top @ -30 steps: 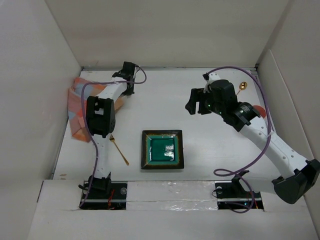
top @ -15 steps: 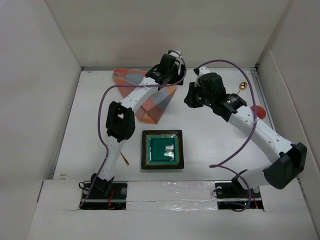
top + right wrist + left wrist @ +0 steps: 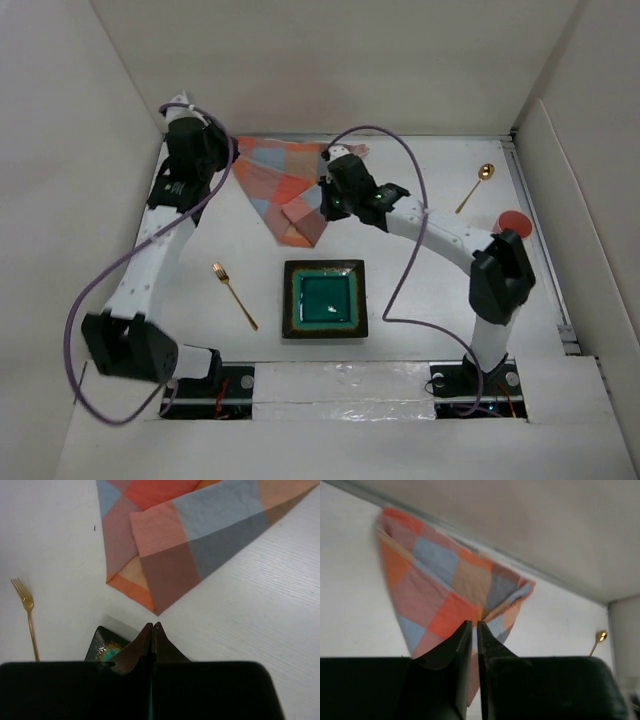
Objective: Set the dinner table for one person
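Left of the plate (image 3: pixel 290 300), fork (image 3: pixel 236 298) is set; cloth (image 3: pixel 280 180) and spoon (image 3: pixel 471 192) behind it look unplaced, so 2 to go. Right gripper (image 3: pixel 152 626) is closed on nothing; left gripper (image 3: pixel 472 625) is nearly closed, also on nothing.

Plain white walls (image 3: pixel 330 60) on three sides; even light.

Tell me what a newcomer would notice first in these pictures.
The bright orange-and-grey checked cloth grabs the eye first, half-folded at the far middle of the white table. Next comes the dark square plate with a teal centre, near the front middle, a gold fork to its left and a gold spoon at the far right.
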You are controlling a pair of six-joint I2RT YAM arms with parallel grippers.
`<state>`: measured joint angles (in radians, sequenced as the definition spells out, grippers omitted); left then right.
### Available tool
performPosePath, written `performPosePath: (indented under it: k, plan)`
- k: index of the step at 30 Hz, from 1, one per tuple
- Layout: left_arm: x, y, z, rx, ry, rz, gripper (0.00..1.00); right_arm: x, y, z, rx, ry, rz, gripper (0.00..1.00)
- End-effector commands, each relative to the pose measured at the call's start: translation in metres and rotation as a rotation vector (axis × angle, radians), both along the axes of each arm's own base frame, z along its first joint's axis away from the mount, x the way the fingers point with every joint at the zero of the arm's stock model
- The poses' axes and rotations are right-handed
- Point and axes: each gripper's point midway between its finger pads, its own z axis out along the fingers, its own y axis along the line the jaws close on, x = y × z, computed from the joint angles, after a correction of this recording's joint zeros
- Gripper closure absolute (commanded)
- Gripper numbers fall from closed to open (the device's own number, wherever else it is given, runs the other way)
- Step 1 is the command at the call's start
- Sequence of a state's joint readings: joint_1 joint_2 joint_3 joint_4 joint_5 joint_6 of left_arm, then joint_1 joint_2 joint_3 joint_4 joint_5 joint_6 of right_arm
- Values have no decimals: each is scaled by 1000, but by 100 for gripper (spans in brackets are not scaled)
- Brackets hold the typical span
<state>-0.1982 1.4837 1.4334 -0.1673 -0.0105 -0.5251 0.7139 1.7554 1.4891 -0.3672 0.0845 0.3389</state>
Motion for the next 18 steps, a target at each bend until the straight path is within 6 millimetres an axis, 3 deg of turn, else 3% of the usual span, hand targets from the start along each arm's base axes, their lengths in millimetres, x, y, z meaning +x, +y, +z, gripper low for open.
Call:
performPosePath:
  k: [1, 2, 3, 4, 5, 6, 7, 9, 10, 11, 12, 13, 16, 17, 18]
  plan:
    - [-39, 12, 14, -67, -62, 89, 90, 29, 42, 30, 45, -130, -8, 97]
    - [-49, 19, 1, -44, -13, 117, 87, 34, 47, 24, 17, -141, -11, 84]
    - [-63, 25, 7, -60, -16, 143, 83, 38, 59, -3, -27, -118, -4, 77]
    - [-74, 30, -9, -50, 25, 163, 79, 42, 66, -9, -42, -124, -3, 69]
    - [-83, 35, -18, -38, 55, 178, 78, 54, 70, -1, -54, -154, -18, 54]
    - [-95, 38, -12, -46, 36, 184, 77, 55, 79, -7, -72, -153, -12, 51]
    - [-104, 41, -27, -32, 73, 191, 75, 62, 90, -22, -119, -155, -21, 45]
    - [-116, 46, -34, -21, 90, 201, 75, 67, 101, -30, -148, -164, -20, 42]
    - [-120, 48, -42, -11, 111, 206, 74, 67, 110, -55, -185, -142, -7, 42]
    - [-125, 47, -48, 5, 136, 203, 74, 70, 107, -62, -220, -132, -23, 41]
    - [-129, 43, -51, 17, 143, 189, 74, 78, 111, -51, -208, -156, -41, 41]
    - [-132, 44, -57, 36, 160, 195, 74, 76, 116, -70, -237, -141, -40, 41]
    - [-138, 45, -57, 39, 160, 189, 74, 83, 126, -73, -229, -140, -38, 39]
    - [-139, 45, -56, 41, 158, 188, 74, 82, 126, -95, -265, -108, -29, 39]
    - [-141, 45, -56, 43, 158, 185, 74, 84, 126, -99, -275, -108, -32, 39]
